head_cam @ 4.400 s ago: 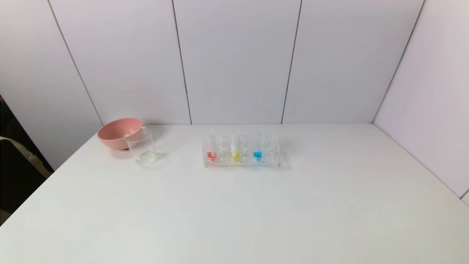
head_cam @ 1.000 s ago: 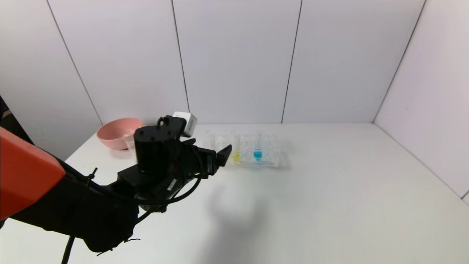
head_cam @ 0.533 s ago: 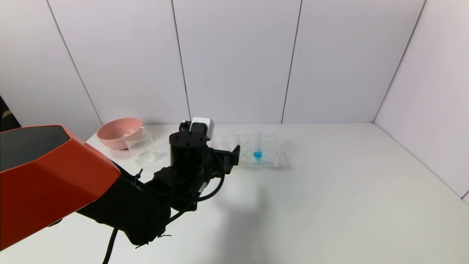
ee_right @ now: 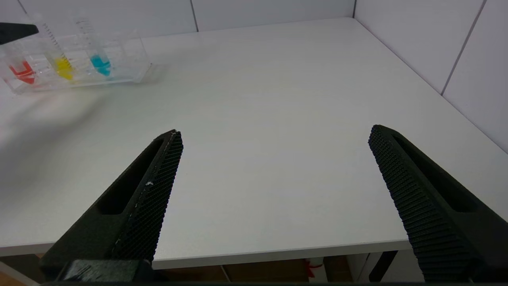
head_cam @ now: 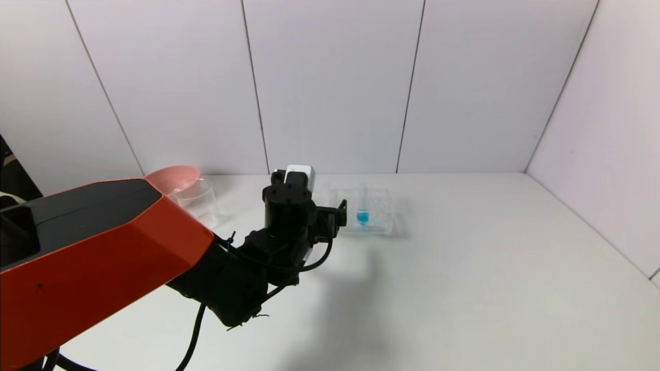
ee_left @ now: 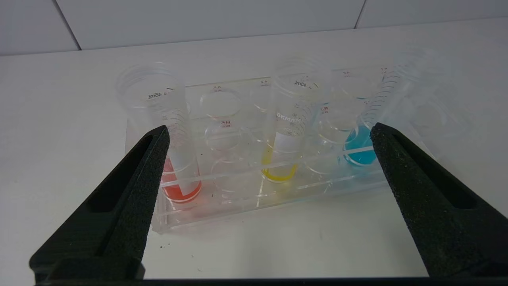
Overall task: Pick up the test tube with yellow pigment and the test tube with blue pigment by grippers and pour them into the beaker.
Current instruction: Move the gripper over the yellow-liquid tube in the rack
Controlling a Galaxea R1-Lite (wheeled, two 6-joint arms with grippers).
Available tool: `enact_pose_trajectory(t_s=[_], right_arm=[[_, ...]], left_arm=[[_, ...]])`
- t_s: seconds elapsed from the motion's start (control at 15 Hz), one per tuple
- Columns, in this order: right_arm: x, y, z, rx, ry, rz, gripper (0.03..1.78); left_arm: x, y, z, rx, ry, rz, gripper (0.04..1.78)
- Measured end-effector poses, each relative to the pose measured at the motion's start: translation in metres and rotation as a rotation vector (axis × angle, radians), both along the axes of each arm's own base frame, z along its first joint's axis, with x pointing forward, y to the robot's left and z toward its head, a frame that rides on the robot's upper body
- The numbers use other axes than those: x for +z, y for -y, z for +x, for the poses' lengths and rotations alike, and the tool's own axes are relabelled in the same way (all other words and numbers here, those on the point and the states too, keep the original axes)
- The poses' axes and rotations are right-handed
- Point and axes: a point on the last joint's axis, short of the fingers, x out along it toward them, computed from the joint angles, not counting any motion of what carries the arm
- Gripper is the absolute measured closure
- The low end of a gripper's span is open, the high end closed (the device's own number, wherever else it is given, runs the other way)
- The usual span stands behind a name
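Head view: the black left gripper (head_cam: 337,214) is held spread wide just before the clear plastic tube rack (ee_left: 274,186), gripping nothing. The yellow-tipped clear test tube (ee_left: 287,131) and blue-tipped clear test tube (ee_left: 375,119) are seated in that rack. The small clear beaker (head_cam: 198,202) is seen beside a pink bowl (head_cam: 172,175). The black right gripper (ee_right: 274,159) is held spread above the white table (ee_right: 278,99).

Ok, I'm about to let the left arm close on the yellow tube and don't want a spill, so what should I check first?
1. Left gripper open, fingers wide: ok.
2. Test tube with yellow pigment standing in the rack, roughly centred in the gap: ok.
3. Fingers short of the tube: they also bracket the red-orange tube and the test tube with blue pigment; closing now would catch only air: not ok.
4. Beaker upright beside the pink bowl: ok.
5. Right gripper open at the table edge, away from the rack: ok.
6. Grip height on the tube: cannot tell.
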Motion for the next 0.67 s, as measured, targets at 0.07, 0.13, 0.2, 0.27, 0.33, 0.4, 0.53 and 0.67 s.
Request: enact_pose_trajectory(t_s=[0.07, 0.13, 0.2, 0.27, 0.33, 0.4, 0.53, 0.67], right_arm=[[0.0, 0.0, 0.0, 0.0, 0.0, 0.0, 0.1], [0.0, 0.0, 0.0, 0.0, 0.0, 0.0, 0.1], [0.0, 0.0, 0.0, 0.0, 0.0, 0.0, 0.1], [0.0, 0.0, 0.0, 0.0, 0.0, 0.0, 0.1], [0.0, 0.0, 0.0, 0.0, 0.0, 0.0, 0.1], [0.0, 0.0, 0.0, 0.0, 0.0, 0.0, 0.1], [0.0, 0.0, 0.0, 0.001, 0.0, 0.0, 0.1], [0.0, 0.0, 0.0, 0.0, 0.0, 0.0, 0.1]], left_arm=[[-0.002, 0.003, 0.003, 0.004, 0.001, 0.0, 0.06], [-0.004, 0.005, 0.007, 0.012, 0.002, 0.0, 0.06], [-0.006, 0.008, 0.011, 0.023, 0.002, 0.003, 0.06], [-0.009, 0.011, 0.014, 0.03, -0.005, 0.01, 0.06], [-0.011, 0.013, 0.017, 0.031, -0.009, 0.013, 0.06], [-0.013, 0.015, 0.019, 0.032, -0.009, 0.013, 0.06], [-0.013, 0.017, 0.025, 0.035, -0.012, 0.016, 0.06], [-0.012, 0.02, 0.03, 0.045, -0.007, 0.011, 0.06]])
